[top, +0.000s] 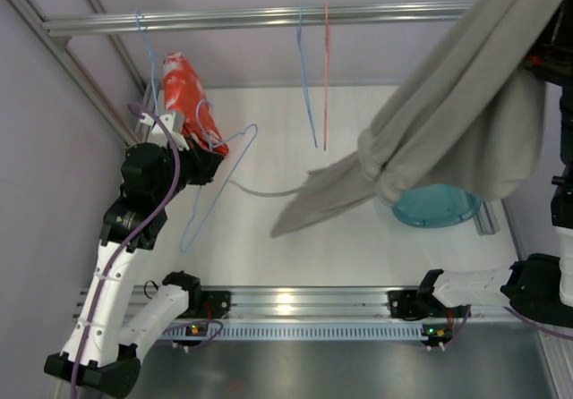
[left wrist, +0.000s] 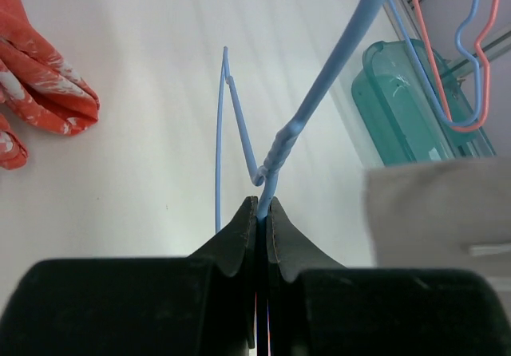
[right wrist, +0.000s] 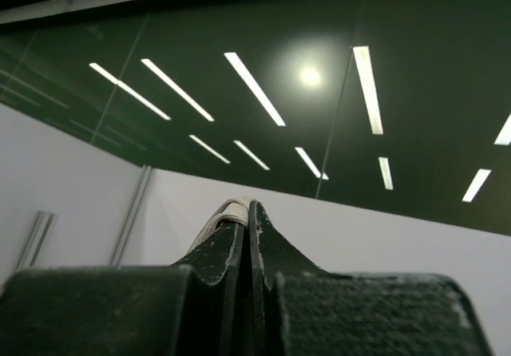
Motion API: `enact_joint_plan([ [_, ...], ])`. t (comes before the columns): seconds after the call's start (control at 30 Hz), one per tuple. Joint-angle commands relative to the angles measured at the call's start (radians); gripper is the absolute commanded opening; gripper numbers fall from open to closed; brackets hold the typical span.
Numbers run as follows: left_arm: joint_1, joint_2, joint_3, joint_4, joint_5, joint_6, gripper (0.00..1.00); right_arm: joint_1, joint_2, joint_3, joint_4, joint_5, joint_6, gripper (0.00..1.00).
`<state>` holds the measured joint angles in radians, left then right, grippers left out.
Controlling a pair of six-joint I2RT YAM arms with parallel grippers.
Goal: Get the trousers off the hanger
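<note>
My left gripper (left wrist: 263, 204) is shut on the wire of a light blue hanger (left wrist: 319, 92), just below its twisted neck. From above, the hanger (top: 219, 184) slants down at the left gripper (top: 215, 157). The grey trousers (top: 448, 113) hang in a long drape from the upper right down to a point (top: 282, 229) just right of the hanger. A thin pale strand (top: 269, 191) runs between them. My right gripper (right wrist: 243, 208) points up at the ceiling, shut on a pale fold of the trousers (right wrist: 231, 210). In the top view its fingers are out of frame.
An orange garment (top: 183, 90) hangs from the metal rail (top: 269, 16) beside the left arm. A blue hanger (top: 307, 86) and a pink hanger (top: 326, 77) dangle mid-rail. A teal bin (top: 439, 207) sits under the trousers.
</note>
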<state>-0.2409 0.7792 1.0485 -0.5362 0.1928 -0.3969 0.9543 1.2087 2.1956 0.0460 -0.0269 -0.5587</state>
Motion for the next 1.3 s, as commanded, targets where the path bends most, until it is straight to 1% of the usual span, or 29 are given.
enact_joint_plan([
  [0.0,0.003,0.011,0.011,0.059,-0.012,0.027,0.00,-0.020,-0.034,0.032,0.124,0.015,-0.061,0.00],
  [0.1,0.003,0.023,0.025,0.059,-0.013,0.035,0.00,-0.064,-0.058,0.007,0.127,0.022,-0.061,0.00],
  [0.13,0.005,0.028,0.030,0.059,-0.012,0.035,0.00,-0.075,-0.083,-0.013,0.133,0.048,-0.073,0.00],
  [0.2,0.005,0.034,0.044,0.061,-0.001,0.035,0.00,-0.109,-0.113,-0.089,0.147,0.068,-0.096,0.00],
  [0.3,0.003,0.048,0.054,0.061,0.020,0.029,0.00,-0.133,-0.172,-0.213,0.215,0.123,-0.188,0.00],
  [0.33,0.003,0.054,0.056,0.061,0.040,0.027,0.00,-0.135,-0.182,-0.236,0.260,0.148,-0.263,0.00],
  [0.37,0.003,0.055,0.057,0.059,0.046,0.020,0.00,-0.137,-0.182,-0.272,0.287,0.206,-0.300,0.00],
  [0.4,0.003,0.060,0.061,0.061,0.051,0.017,0.00,-0.138,-0.172,-0.281,0.317,0.237,-0.375,0.00],
  [0.43,0.003,0.066,0.062,0.061,0.065,0.015,0.00,-0.137,-0.158,-0.283,0.362,0.270,-0.406,0.00],
  [0.47,0.003,0.071,0.064,0.061,0.066,0.012,0.00,-0.137,-0.146,-0.268,0.371,0.316,-0.434,0.00],
  [0.6,0.002,0.083,0.080,0.062,0.088,0.010,0.00,-0.138,-0.081,-0.255,0.416,0.329,-0.584,0.00],
  [0.63,0.002,0.084,0.084,0.061,0.091,0.010,0.00,-0.138,-0.069,-0.251,0.431,0.332,-0.598,0.00],
  [0.67,0.002,0.089,0.087,0.061,0.097,0.010,0.00,-0.141,-0.055,-0.231,0.437,0.337,-0.601,0.00],
  [0.73,0.002,0.092,0.096,0.062,0.100,0.010,0.00,-0.176,-0.008,-0.194,0.424,0.340,-0.557,0.00],
  [0.8,0.002,0.092,0.099,0.062,0.100,0.009,0.00,-0.222,0.029,-0.114,0.375,0.334,-0.511,0.00],
  [0.87,0.002,0.094,0.105,0.062,0.102,0.004,0.00,-0.248,0.077,-0.077,0.376,0.320,-0.468,0.00],
  [1.0,0.002,0.095,0.122,0.061,0.103,0.007,0.00,-0.363,0.142,-0.062,0.371,0.263,-0.353,0.00],
  [1.1,0.002,0.095,0.128,0.061,0.100,0.015,0.00,-0.436,0.198,-0.013,0.365,0.237,-0.284,0.00],
  [1.23,0.002,0.095,0.125,0.059,0.091,0.016,0.00,-0.508,0.270,0.143,0.328,0.199,-0.231,0.00],
  [1.27,0.002,0.094,0.123,0.061,0.091,0.016,0.00,-0.538,0.278,0.156,0.331,0.190,-0.225,0.00],
])
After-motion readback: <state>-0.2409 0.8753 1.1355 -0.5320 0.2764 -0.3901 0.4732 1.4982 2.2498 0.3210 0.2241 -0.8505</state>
